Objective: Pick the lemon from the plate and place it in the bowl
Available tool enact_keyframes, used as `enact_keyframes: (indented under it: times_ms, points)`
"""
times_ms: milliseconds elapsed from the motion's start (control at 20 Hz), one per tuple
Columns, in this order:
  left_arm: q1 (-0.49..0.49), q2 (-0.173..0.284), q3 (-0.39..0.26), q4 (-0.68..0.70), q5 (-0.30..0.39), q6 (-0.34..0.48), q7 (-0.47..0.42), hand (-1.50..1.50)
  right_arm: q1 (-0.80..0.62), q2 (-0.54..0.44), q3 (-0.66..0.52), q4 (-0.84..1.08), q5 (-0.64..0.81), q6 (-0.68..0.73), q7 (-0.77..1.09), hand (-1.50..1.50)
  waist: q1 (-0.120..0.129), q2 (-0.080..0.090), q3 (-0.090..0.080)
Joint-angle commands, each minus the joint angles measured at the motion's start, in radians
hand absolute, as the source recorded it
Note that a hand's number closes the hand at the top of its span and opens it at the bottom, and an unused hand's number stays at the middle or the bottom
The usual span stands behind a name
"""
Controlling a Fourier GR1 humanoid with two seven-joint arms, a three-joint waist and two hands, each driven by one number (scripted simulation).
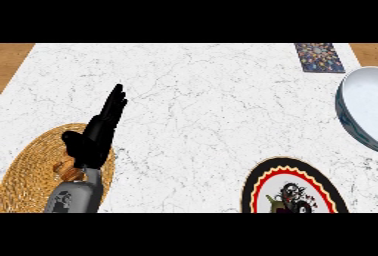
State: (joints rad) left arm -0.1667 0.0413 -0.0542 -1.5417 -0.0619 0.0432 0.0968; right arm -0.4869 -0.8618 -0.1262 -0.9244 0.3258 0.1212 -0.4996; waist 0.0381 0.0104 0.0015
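I see my left robot hand (100, 132) resting open with straight fingers, holding nothing, above the woven mat (33, 165). My right one is out of view. The plate (258, 187) and bowl (354, 112) lie right; I cannot spot the lemon. I judge the pick not yet begun; next I must locate it.

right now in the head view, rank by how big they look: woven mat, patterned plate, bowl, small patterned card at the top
1. Woven mat, largest, though partly cut off and hidden by the left hand.
2. Patterned plate, cut by the lower edge.
3. Bowl, mostly out of view, so its rank against the plate is unsure.
4. Patterned card, smallest.
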Motion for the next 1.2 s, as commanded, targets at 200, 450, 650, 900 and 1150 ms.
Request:
enact_keyframes:
  times_ms: [200,450,650,900,1150]
  points:
    - [0.007,-0.02,-0.014,-0.006,-0.008,0.01,0.003,0.0,-0.146,0.025,0.053,0.355,0.047,0.184,-0.141,-1.5,0.004,0.002,0.001]
    - [0.048,0.014,-0.004,-0.03,0.001,-0.02,-0.01,0.0,-0.175,0.059,0.013,0.492,0.027,0.208,-0.336,-1.5,0.002,0.001,0.002]
    - [0.04,-0.006,-0.011,-0.017,-0.01,0.001,-0.002,0.0,-0.274,0.033,-0.085,0.545,-0.066,0.279,-0.321,-1.5,-0.001,-0.001,0.001]
    - [0.028,0.006,0.011,-0.007,-0.001,-0.006,-0.023,0.0,-0.289,-0.014,-0.157,0.597,-0.14,0.35,-0.321,-1.5,-0.017,-0.004,0.0]
    - [0.008,0.01,0.025,0.016,-0.003,-0.001,-0.028,0.0,-0.297,-0.124,-0.206,0.683,-0.2,0.523,-0.254,-1.5,-0.015,0.0,0.001]
